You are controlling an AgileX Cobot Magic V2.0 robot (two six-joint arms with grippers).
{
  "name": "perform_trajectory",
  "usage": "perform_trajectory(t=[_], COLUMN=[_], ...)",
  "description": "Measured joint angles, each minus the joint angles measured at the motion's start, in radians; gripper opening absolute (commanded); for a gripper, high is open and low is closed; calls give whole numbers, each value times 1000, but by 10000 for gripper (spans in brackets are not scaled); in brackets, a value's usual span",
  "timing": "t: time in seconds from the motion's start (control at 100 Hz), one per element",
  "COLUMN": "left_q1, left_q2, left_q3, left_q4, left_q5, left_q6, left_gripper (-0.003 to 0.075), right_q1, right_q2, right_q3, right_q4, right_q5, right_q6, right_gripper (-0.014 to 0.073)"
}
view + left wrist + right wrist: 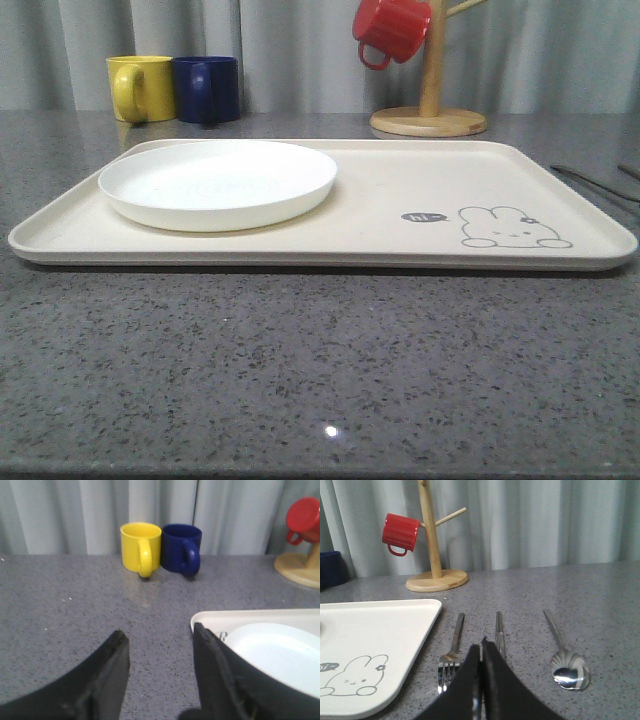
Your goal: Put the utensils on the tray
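Observation:
The cream tray with a grey rabbit drawing lies across the middle of the counter. The utensils lie side by side on the counter to its right: a fork nearest the tray, then flat chopsticks, then a spoon. In the front view thin handles show at the right edge. My right gripper is shut, low over the near end of the chopsticks, between fork and spoon. My left gripper is open with nothing in it, above the bare counter beside the tray's left end.
A round white plate sits on the tray's left half. Behind the tray stand a yellow mug and a dark blue mug. At the back right a wooden mug tree carries a red mug.

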Motion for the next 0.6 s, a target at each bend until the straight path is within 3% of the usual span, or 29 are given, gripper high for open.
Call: perform_trajectory(t=[0.24,0.47,0.6], left_q1=[0,0,0], left_q2=[-267,-362,-365], left_q3=[147,191,192], left_q4=[-2,-2,-2], left_q5=[-69,-71,-71], left_q6=[2,4,4], left_gripper=[271,-20,-18], right_q1=[0,0,0], right_q2=[0,0,0], right_q3=[0,0,0], right_q4=[0,0,0], right_q5=[0,0,-23], right_q6=[0,0,0], right_gripper=[-68,-68,-68])
